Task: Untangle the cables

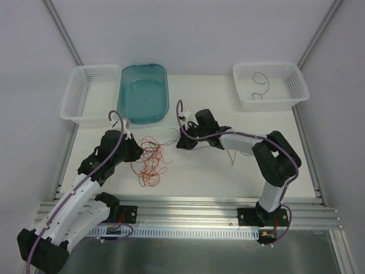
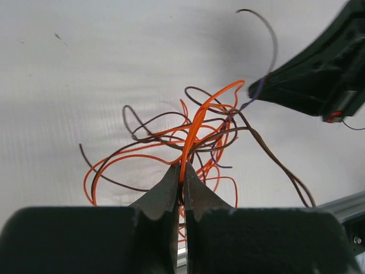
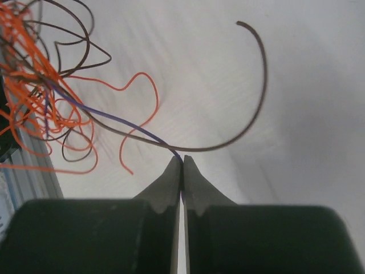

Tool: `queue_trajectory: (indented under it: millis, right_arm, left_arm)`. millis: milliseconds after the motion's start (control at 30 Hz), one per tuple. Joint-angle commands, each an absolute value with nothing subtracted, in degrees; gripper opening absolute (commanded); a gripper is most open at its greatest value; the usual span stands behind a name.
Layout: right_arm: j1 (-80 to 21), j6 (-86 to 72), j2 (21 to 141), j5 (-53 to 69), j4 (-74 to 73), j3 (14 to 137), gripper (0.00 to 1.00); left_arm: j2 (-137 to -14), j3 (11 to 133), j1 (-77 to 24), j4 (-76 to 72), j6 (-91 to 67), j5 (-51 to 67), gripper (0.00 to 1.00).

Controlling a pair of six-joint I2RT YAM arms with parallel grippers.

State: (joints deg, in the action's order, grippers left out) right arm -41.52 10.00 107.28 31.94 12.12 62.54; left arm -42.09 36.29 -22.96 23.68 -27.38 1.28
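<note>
Cables (image 1: 151, 161): hair-thin orange-red, black and dark purple wires in one loose tangle on the white table (image 1: 228, 177). The tangle sits on the near side of the translucent teal plastic tub (image 1: 142, 94), apart from it and roughly in line with the tub's near edge.

Left gripper (image 1: 138, 154) is on the near side of the tub too, at the tangle's left edge. Left wrist view: jaws pressed together, pinching one orange-red strand (image 2: 194, 128). That strand rises straight from the fingertips (image 2: 171, 185) and arcs over the heap. Dark loops and more orange strands spread out behind it.

Right gripper (image 1: 181, 142) is near-right of the tub, off the tangle's right side. Jaws closed here as well, tips (image 3: 174, 171) clamped on the dark purple wire (image 3: 114, 119). The wire runs from the pinch back into the tangle. A dark brown-black strand (image 3: 259, 85) passes right at the tips and curls up in an open arc (can't tell if it's inside the pinch or just alongside). From the left wrist camera the right gripper (image 2: 255, 88) shows past the heap with the purple wire leading to its tip.

Two white perforated plastic baskets:
- One basket (image 1: 71, 97) is just beside the tub's left side; contact not resolvable.
- The other basket (image 1: 296, 85) is well apart to the tub's right, with a single black wire (image 1: 260, 80) lying in it.
</note>
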Motion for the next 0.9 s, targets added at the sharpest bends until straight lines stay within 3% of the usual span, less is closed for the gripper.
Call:
queue_trajectory:
  millis: [0,400,600,867]
  right_arm:
    - [-37.90,10.11,92.86,30.68,10.92,59.69,0.01]
    - [-22.34,8.26,65.93,25.15,-10.52,58.53,0.01]
    - [-17.32,4.75,59.78,15.83,-19.33,59.77,0.01]
    - [-13.55,-2.02,59.07,7.03,-23.03,52.39,0.01]
  left_arm:
    - [-40.52,36.30,-23.55,25.05,-26.90,-2.98,0.00]
    - [-41.48,35.86,-23.47,26.81,-25.66,-9.67,0.00]
    - [-41.92,37.26,-23.47,26.98,-25.31,-8.27,0.00]
    - [-44.03,41.39,-23.38,28.30,-20.57,-2.46,0.00]
